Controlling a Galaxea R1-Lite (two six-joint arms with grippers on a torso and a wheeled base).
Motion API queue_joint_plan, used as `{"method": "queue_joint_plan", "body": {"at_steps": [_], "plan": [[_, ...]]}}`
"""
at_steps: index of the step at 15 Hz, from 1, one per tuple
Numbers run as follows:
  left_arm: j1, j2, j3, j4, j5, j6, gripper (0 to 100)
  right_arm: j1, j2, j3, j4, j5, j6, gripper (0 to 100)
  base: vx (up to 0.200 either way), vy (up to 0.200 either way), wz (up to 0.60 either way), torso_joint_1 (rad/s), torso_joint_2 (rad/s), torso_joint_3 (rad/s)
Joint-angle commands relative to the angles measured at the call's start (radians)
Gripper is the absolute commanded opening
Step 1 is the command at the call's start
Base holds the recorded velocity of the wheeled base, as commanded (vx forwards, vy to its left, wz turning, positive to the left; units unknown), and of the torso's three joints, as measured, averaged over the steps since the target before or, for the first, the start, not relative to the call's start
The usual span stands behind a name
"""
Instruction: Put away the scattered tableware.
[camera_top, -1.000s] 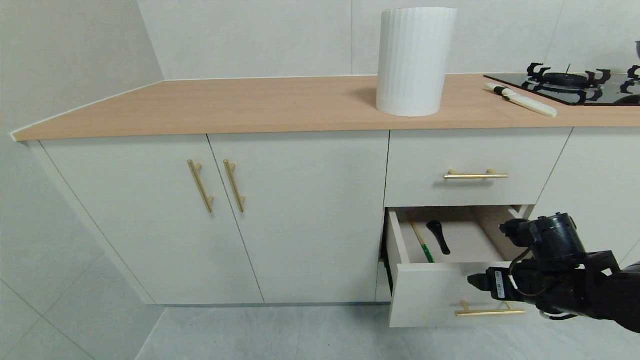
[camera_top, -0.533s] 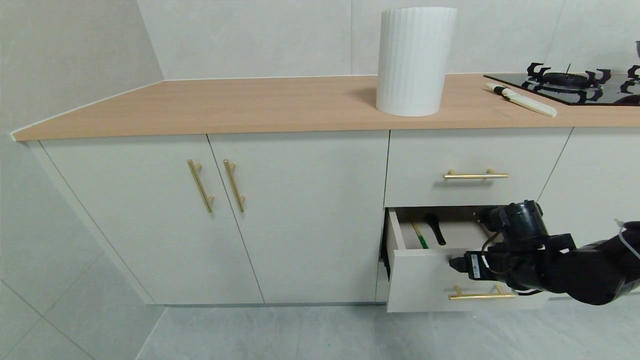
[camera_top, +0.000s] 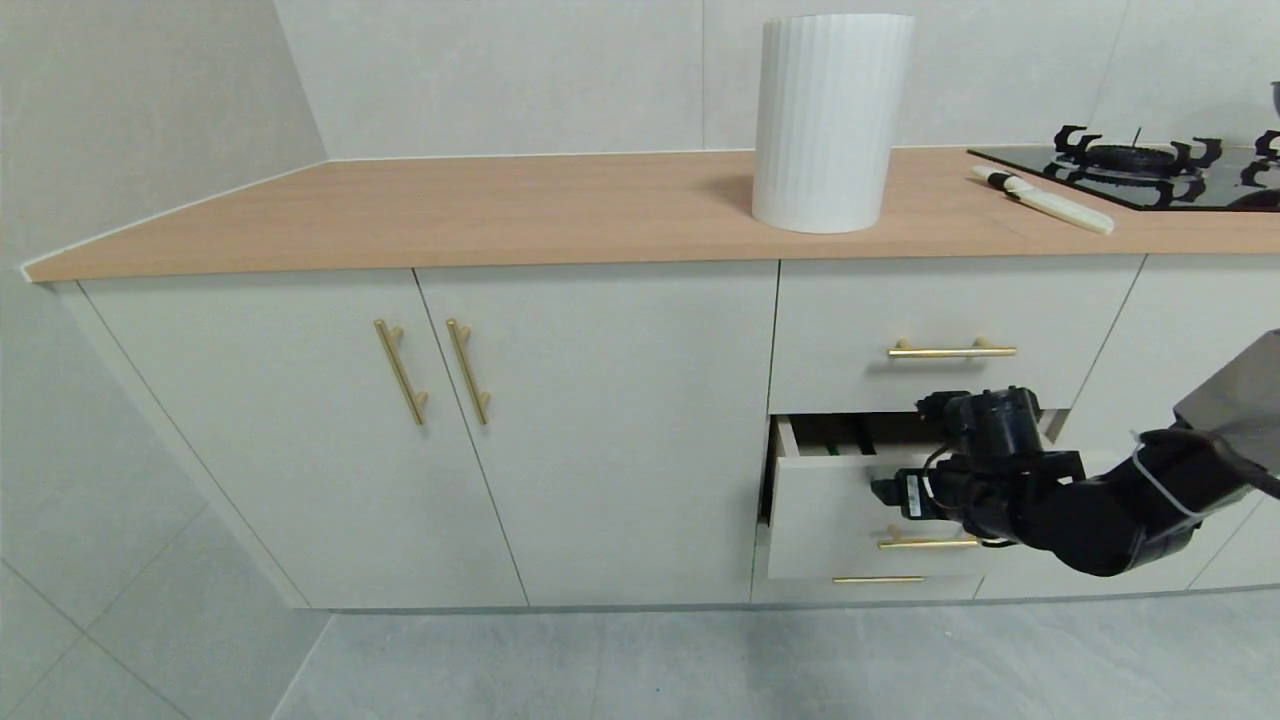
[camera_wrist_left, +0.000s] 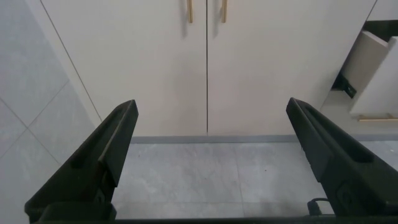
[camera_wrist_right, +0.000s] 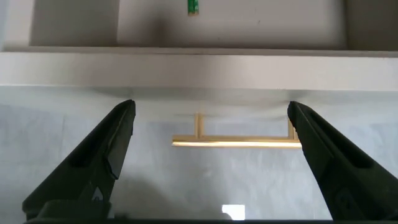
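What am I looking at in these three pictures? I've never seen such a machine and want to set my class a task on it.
It is a two-armed robot in a kitchen. The wide picture comes from a camera on its head, looking down at a counter and cupboards. The other two come from cameras on its wrists; the dark prongs at each side are that arm's own fingers. On the counter stand a white container and a knife, beside a hob. The right gripper is at the front of a partly open drawer, above its gold handle, open and holding nothing. The left gripper, also open and empty, points towards the cupboards.
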Motion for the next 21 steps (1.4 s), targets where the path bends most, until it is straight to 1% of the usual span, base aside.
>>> {"method": "queue_joint_plan", "body": {"at_steps": [1, 10, 15, 21], "plan": [[0.000, 0.002, 0.000, 0.000, 0.001, 0.000, 100, -0.017, 0.068, -0.019, -0.060, 0.001, -0.020, 100, 0.000, 0.000, 0.00, 0.000, 0.00, 0.000], [0.000, 0.002, 0.000, 0.000, 0.001, 0.000, 100, -0.064, 0.122, -0.020, -0.226, 0.001, -0.015, 100, 0.000, 0.000, 0.00, 0.000, 0.00, 0.000], [0.000, 0.002, 0.000, 0.000, 0.001, 0.000, 100, -0.077, 0.168, -0.022, -0.326, 0.001, -0.014, 100, 0.000, 0.000, 0.00, 0.000, 0.00, 0.000], [0.000, 0.002, 0.000, 0.000, 0.001, 0.000, 100, -0.081, 0.215, -0.072, -0.336, -0.002, -0.001, 100, 0.000, 0.000, 0.00, 0.000, 0.00, 0.000]]}}
